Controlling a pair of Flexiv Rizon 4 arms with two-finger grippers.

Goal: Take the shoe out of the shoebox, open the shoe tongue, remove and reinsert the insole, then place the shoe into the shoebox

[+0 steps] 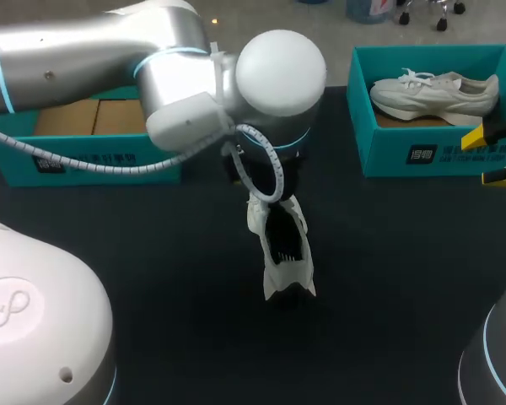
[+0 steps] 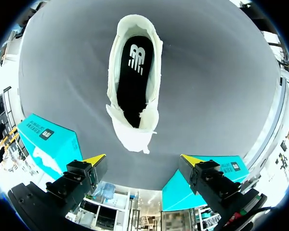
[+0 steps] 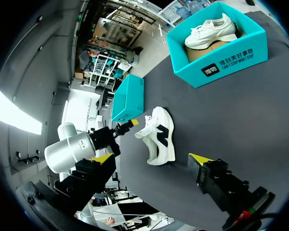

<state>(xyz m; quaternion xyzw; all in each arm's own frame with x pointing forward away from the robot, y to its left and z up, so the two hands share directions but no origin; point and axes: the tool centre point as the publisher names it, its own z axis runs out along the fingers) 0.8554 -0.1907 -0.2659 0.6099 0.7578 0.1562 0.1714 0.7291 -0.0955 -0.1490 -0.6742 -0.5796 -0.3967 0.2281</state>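
Note:
A white shoe (image 1: 283,253) stands on the dark table, its opening up and its black insole (image 2: 134,77) lying inside. In the left wrist view the shoe (image 2: 134,122) is ahead of my left gripper (image 2: 142,163), which hovers above it, open and empty. My left arm (image 1: 185,84) reaches over the table's middle and hides that gripper in the head view. My right gripper (image 3: 151,161) is open and empty, off to one side of the shoe (image 3: 160,137); its yellow tips (image 1: 476,137) show in front of the teal shoebox (image 1: 388,152), which holds a second white shoe (image 1: 434,93).
A second teal box (image 1: 84,160) with a cardboard lining stands at the back left, behind my left arm. The same box (image 3: 127,98) shows beyond the shoe in the right wrist view. Bare dark tabletop (image 1: 388,278) surrounds the shoe.

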